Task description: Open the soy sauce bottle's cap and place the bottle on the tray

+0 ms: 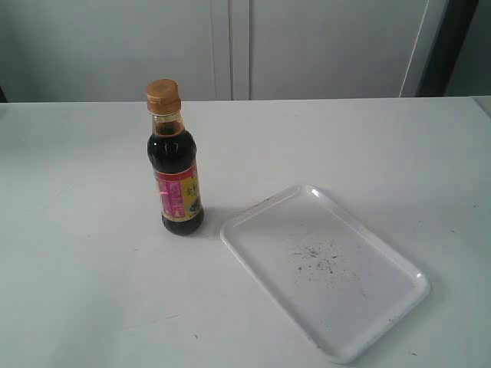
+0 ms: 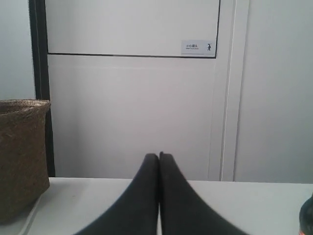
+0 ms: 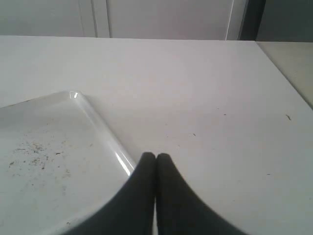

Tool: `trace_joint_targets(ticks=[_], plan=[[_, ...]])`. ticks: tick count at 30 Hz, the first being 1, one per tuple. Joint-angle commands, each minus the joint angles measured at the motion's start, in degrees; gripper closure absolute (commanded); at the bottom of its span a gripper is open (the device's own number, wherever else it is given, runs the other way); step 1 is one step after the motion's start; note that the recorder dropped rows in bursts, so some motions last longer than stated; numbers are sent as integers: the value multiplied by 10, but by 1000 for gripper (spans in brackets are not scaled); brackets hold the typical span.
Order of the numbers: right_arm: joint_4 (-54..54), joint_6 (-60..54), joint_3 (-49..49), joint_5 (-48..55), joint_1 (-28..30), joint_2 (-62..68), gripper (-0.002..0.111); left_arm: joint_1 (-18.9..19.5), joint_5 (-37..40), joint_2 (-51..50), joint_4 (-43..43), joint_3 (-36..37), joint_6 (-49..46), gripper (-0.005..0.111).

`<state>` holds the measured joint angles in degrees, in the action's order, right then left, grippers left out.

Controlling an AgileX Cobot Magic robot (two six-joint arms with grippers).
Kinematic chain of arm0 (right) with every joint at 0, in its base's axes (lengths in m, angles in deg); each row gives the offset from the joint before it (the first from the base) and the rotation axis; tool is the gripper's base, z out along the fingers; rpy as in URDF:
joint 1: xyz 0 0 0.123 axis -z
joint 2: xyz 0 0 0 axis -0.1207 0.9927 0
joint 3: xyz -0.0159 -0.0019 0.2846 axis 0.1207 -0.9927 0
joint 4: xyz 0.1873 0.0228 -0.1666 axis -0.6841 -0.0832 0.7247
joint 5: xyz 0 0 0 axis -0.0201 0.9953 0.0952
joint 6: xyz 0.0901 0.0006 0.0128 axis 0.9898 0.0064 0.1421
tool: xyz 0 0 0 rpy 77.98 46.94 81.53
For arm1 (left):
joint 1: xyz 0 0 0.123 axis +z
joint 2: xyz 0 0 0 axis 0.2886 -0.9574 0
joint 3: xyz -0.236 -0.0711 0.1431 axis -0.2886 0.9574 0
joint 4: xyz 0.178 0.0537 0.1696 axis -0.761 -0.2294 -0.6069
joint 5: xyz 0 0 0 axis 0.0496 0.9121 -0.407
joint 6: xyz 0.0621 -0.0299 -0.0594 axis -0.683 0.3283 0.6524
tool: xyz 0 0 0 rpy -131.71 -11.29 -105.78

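Fingers on both grippers are pressed tight together with nothing held between them: the left gripper (image 2: 159, 155) is seen over the table edge facing a wall, and the right gripper (image 3: 156, 156) is seen low over the table, just beside the rim of the tray. One soy sauce bottle (image 1: 176, 172) is seen standing upright on the white table (image 1: 77, 268), just beside the far-left corner of the tray (image 1: 245, 245) but not on it. Its cap (image 1: 163, 95) is shut down on the narrow neck. Glass is what the bottle looks to be made of, so it is judged to be hard, smooth, a bit slippery and easy to break if it is knocked over. With so much dark sauce inside, some weight is expected for its small size. A good hold is judged to be around the wide body at the label, while the cap is flipped up by its edge with the other gripper. One tray is counted, flat and white, with dark specks in the middle. One brown woven basket (image 2: 22, 156) is seen only in the left wrist view, at the table's edge.
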<state>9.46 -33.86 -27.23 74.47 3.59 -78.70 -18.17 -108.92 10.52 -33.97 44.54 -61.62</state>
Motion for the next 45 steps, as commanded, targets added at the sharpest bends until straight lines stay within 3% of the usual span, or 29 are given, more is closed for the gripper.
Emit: trace_joint_targets(ticks=[1,5,9,16,21,28,33,37,45], plan=[[1,4,-3,-3,0,-3,108,1,-9,-88,-70,-57,34,107],[1,4,-3,-3,0,-3,108,1,-24,-169,-159,-105,101,107],[1,4,-3,-3,0,-3,108,1,-106,-243,-213,-127,164,107],[1,4,-3,-3,0,-3,108,1,-238,-374,-387,-178,340,107],[1,4,-3,-3,0,-3,108,1,-323,-453,-457,-217,373,107],[1,4,-3,-3,0,-3,108,-2,-340,-514,-495,-261,405,107],[1,4,-3,-3,0,-3,108,-47,-339,-547,-517,-301,414,105],[1,4,-3,-3,0,-3,108,-92,-315,-578,-521,-337,397,84],[1,4,-3,-3,0,-3,108,-154,-312,-639,-521,-385,397,22]])
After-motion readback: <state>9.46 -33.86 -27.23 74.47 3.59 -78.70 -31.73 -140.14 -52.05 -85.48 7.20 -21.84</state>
